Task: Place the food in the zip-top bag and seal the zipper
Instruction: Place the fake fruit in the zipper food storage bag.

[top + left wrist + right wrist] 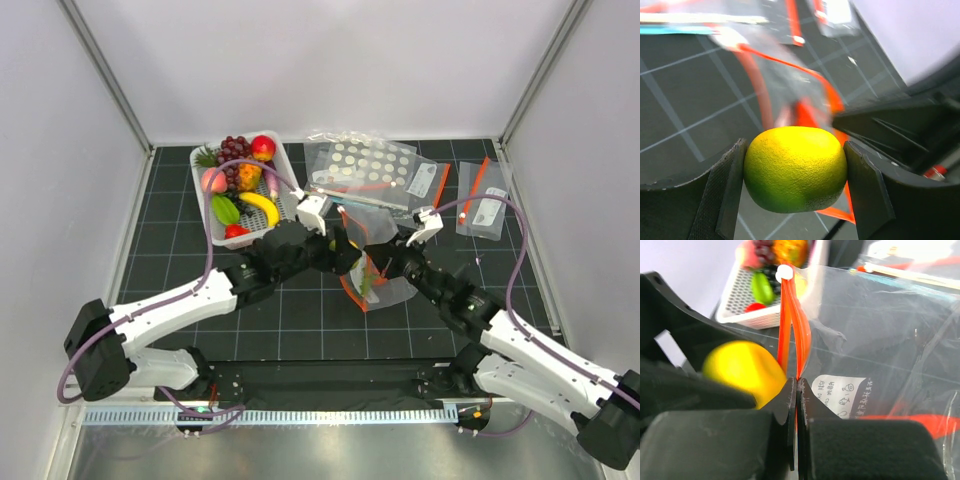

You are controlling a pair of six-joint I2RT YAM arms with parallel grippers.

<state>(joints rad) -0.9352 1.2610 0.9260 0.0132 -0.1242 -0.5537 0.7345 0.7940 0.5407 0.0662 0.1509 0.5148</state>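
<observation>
Loading step, mid-flow. The left gripper (795, 176) was still mostly open, its pads pressed on either side of a round yellow-green fruit (795, 160), and had it firmly. It hung just beside the bag's mouth.

The right gripper (797, 410) was clamped tight, fingers meeting on the orange-red zipper (790, 325) and holding that edge of the bag (880, 340) up off the table. The two zipper strips ran together up to a small white end piece. From the left wrist view the strip bowed out in a loop, so the mouth looked open on that side.

From overhead, the bag sat in the middle of the table between the two arms, crumpled and raised. Something greenish seemed to lie inside it, though it was too small to call. The rest of the food – banana, peach, grapes, a green piece, a red piece – waited in the white basket (742, 300) at the back left. A dotted bag (365, 165) lay behind, apart from the action.

The next move, as I judged it, called for carrying the fruit over the bowed lip and well inside before letting go. The right gripper had to keep its pinch – a slack lip could fold shut, and the fruit would roll onto the table. Sealing was some way off.
</observation>
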